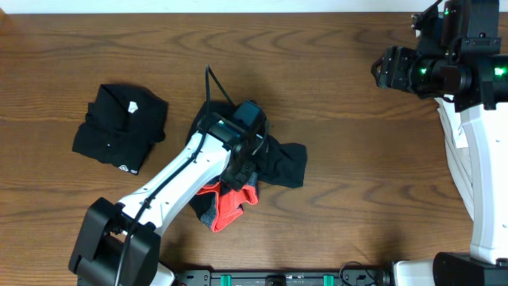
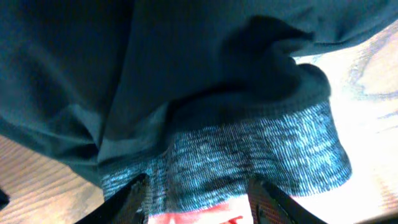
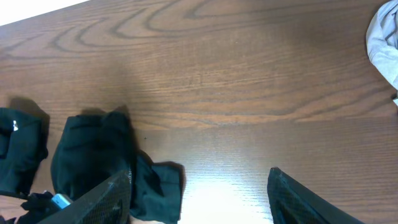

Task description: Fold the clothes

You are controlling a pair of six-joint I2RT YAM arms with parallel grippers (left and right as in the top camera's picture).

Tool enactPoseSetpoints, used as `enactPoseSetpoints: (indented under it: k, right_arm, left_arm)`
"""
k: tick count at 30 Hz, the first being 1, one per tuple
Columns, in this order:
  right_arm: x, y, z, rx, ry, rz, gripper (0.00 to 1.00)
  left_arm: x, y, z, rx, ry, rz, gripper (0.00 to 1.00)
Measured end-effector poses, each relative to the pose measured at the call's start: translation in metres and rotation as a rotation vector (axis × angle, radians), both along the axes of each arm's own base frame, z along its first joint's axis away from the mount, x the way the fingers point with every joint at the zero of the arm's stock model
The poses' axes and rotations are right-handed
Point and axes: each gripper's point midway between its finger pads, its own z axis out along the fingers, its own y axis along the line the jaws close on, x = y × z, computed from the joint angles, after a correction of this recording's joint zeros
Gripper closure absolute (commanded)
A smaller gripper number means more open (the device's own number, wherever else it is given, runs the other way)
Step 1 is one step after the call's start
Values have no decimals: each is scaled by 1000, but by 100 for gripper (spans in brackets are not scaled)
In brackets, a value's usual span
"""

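Bunched trousers [image 1: 283,164] directly beneath the left hand [image 2: 198,198]

Left gripper [image 2: 198,190] points straight down over the trousers [image 1: 284,164], jaws apart; right gripper [image 3: 199,177] hovers well right of the trousers, jaws wide

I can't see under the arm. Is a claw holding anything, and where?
Can't tell: left claw straddles the grey waistband of the trousers. Right claw holds nothing.

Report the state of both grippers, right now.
Left gripper: open, fingers astride the trousers at the grey waistband, not visibly pinching.
Right gripper: open, empty, over the table.
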Motion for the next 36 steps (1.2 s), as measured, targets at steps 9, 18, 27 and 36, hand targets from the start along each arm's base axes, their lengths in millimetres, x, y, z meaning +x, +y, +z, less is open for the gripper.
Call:
enactPoseSetpoints:
  k: [9,18,27,36]
  right_arm:
    - [-2,0,-1,0,9,0,32]
    - [-2,0,-1,0,9,0,31]
    - [-1,0,-1,0,7,0,31]
    - [-2,0,-2,0,11,0,31]
  left_arm:
    - [-16,10,-8,36,57,-8,48]
    - [-41,22,2,95,149,-42,47]
    - [-10,-2,-6,4,12,-89,46]
    - [-24,9,-27,34,45,-111,47]
